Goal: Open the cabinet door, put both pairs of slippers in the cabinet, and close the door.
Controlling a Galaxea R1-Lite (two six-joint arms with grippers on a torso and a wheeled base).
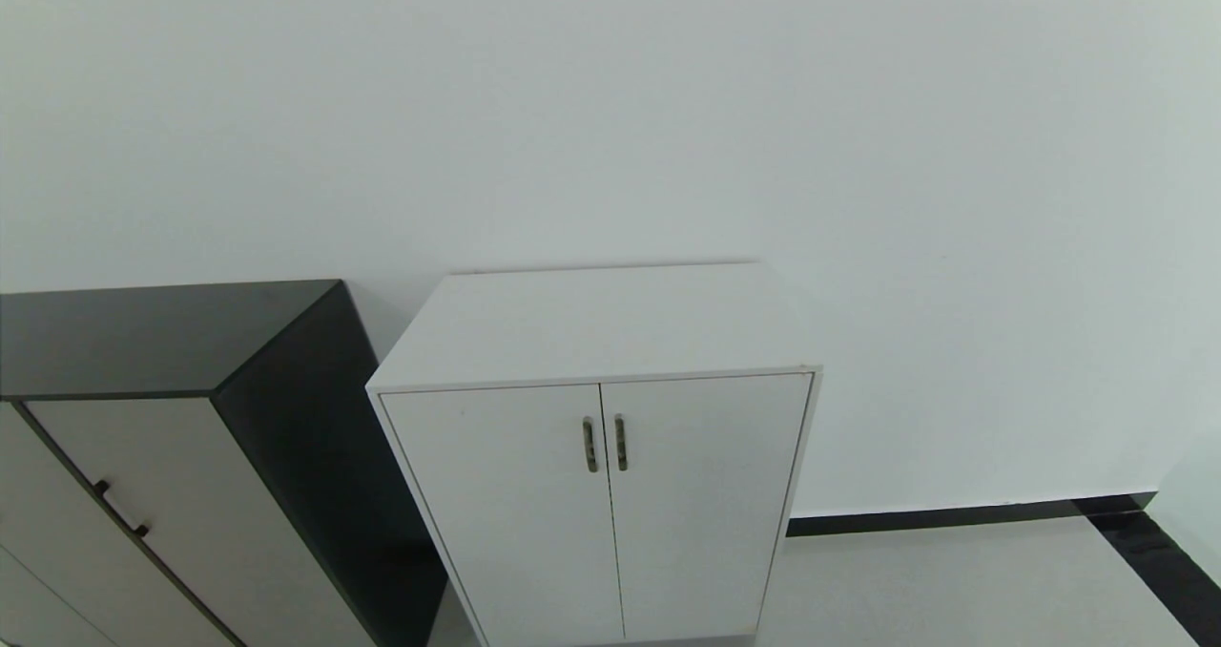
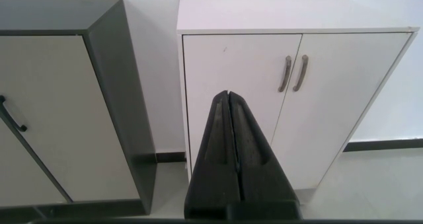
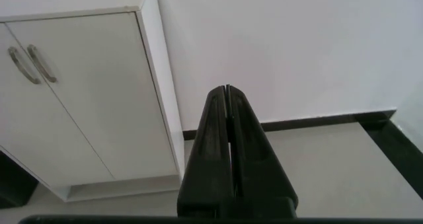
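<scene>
White cabinet [image 1: 596, 327] against the wall [image 1: 610, 103], both doors shut, paired handles [image 1: 605, 443] at the centre seam. Dark cabinet [image 1: 286, 418] just beside it, on the robot's left. Left gripper [image 2: 229, 95] clenched on nothing, well short of the left door. Right gripper [image 3: 227, 90] likewise pressed closed, empty, off past the cabinet's right side.

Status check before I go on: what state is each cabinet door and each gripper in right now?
White two-door cabinet: closed up, nothing on top.
Its left door: shut.
Its right door: shut.
Black cabinet's pale front door: shut.
Left gripper: shut, empty, short of the white cabinet.
Right gripper: shut, empty.
</scene>
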